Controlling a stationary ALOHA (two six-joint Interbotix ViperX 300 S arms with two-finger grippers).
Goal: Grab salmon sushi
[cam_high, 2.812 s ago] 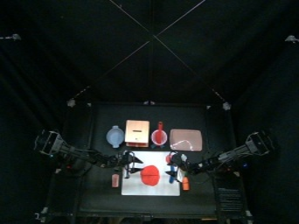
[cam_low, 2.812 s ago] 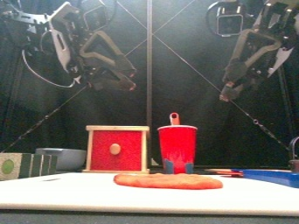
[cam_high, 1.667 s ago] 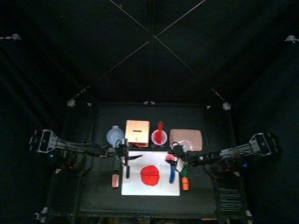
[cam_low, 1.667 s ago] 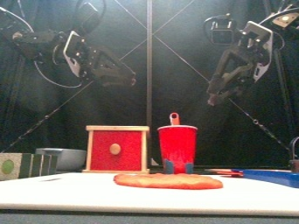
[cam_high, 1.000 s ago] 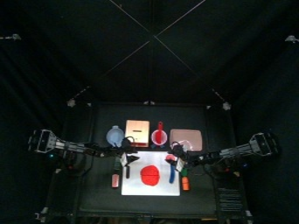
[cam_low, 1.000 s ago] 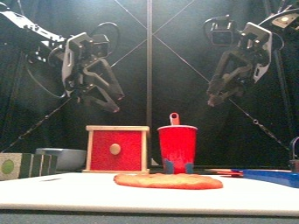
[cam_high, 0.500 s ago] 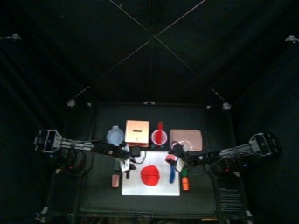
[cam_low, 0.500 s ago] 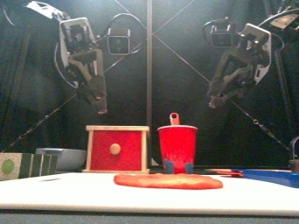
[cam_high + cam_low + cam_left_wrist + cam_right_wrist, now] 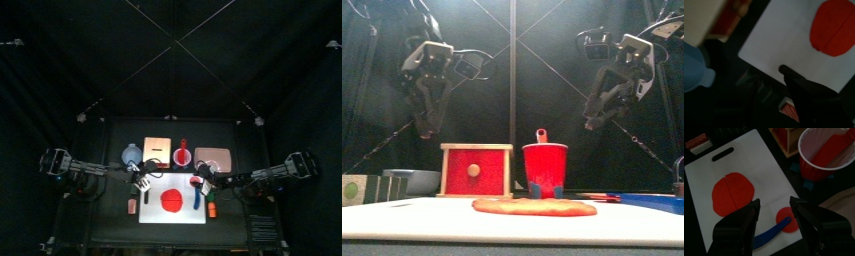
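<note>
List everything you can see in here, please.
cutting board: one, white, table middle
disc: one, red, flat on the board
pizza cutter: one, blue and red, board's right side
cup: one, red, behind the board
box: one, red-fronted wood, left of the cup
container: one, pale blue, left of the box
tray: one, pinkish, right of the cup
sushi piece: one, red-and-white striped, left of the board
left gripper: black, raised
right gripper: black, raised, open
</note>
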